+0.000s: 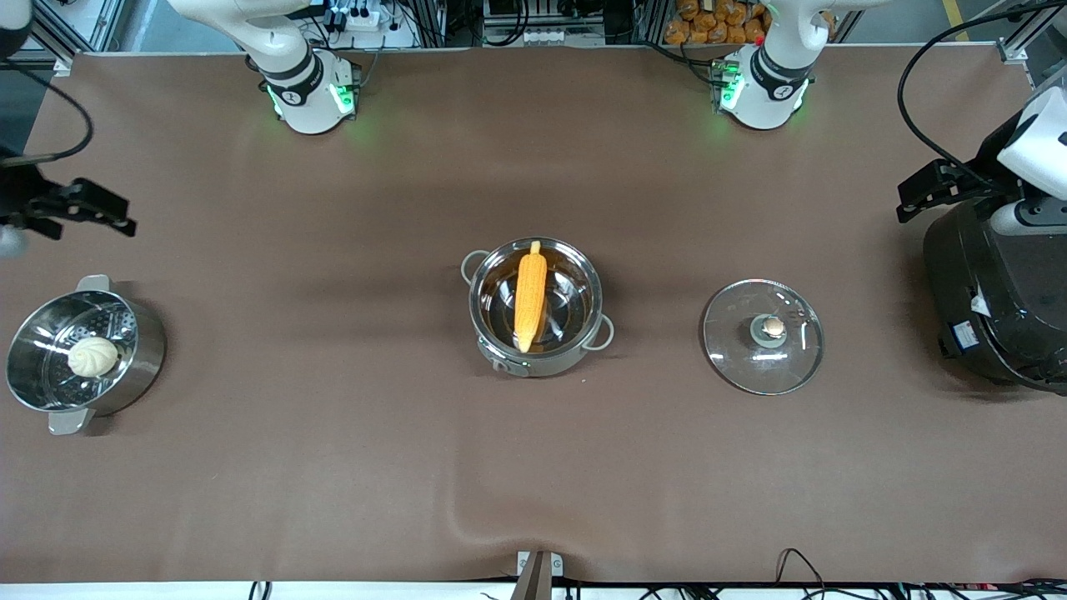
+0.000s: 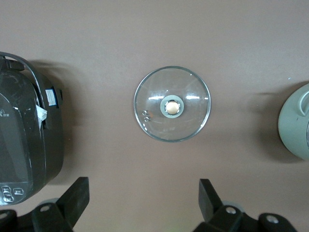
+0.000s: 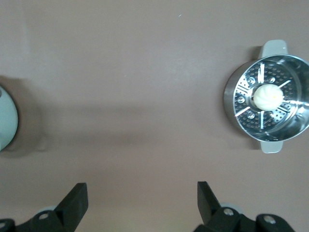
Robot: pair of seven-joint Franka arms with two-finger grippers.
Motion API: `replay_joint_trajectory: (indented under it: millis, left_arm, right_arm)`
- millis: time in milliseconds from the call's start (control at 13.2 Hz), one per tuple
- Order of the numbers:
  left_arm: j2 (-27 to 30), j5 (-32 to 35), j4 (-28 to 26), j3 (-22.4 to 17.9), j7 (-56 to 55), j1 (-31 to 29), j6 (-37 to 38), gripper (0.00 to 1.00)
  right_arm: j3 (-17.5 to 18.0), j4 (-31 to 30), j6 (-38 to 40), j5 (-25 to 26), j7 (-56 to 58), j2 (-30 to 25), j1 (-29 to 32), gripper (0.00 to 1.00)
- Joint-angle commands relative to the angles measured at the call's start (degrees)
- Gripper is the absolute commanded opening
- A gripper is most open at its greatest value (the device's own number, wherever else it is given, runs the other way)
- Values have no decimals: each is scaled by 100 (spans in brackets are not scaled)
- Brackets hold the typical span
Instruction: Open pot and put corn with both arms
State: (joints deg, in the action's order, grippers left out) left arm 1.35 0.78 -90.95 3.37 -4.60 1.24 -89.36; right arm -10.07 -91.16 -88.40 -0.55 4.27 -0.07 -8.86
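Lying in the pot (image 1: 575, 329), corn (image 1: 530, 296) sits well apart from both spread fingers (image 2: 77, 198).

A yellow-orange corn cob (image 1: 530, 300) with a pale stub end lies inside the shiny steel pot (image 1: 535, 306), on a plain brown worktop (image 1: 333, 467). Beside the pot, toward the left arm's end, the clear glass lid (image 1: 763, 336) shows a copper-toned knob ringed in grey. Toward the right arm's end of the worktop from the pot, a white bun (image 1: 92, 357) sits on the perforated silver insert of a steel steamer pot (image 1: 81, 354). The glossy black cooker (image 1: 996, 300) carries a small white label.
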Motion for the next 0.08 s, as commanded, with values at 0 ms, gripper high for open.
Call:
replay_joint_trajectory:
  millis: [0]
  left_arm:
    - [41, 115, 77, 58, 47, -63, 147, 100]
  right_arm:
    - [-4, -500, -187, 46, 188, -397, -89, 100]
